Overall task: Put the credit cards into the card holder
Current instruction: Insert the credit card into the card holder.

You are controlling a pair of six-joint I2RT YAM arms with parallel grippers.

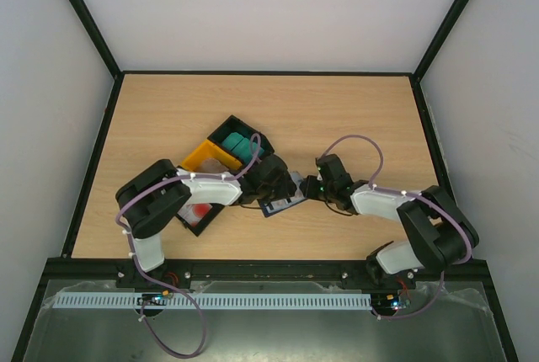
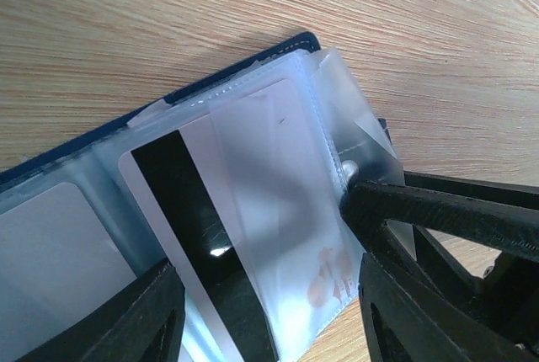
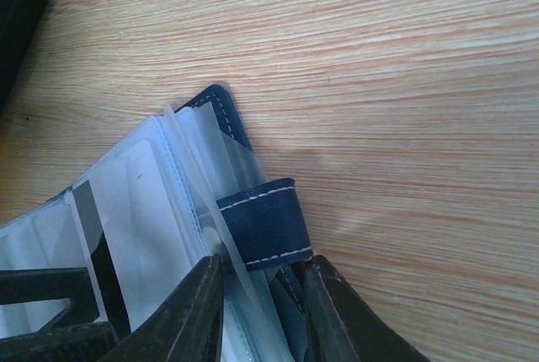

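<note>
On a pale wooden table [image 1: 354, 126] between white walls: open card holder [image 1: 282, 204], a claw at each side.

Lying near the table's middle, just right of the black-and-yellow tray [image 1: 206, 160], clear sleeves fanned up. Partly inside one sleeve, a whitish credit card [image 2: 253, 177], black stripe showing. Left gripper [image 2: 269, 282] spread to about the card's width, one finger along each side of it; gripping or merely flanking, cannot tell. Right gripper [image 3: 261, 286] narrow, pinched on the card holder's edge at the navy snap tab [image 3: 265, 227], several sleeves caught between the fingers. In the left wrist view, one black finger of it pressing the sleeve's edge.
</note>
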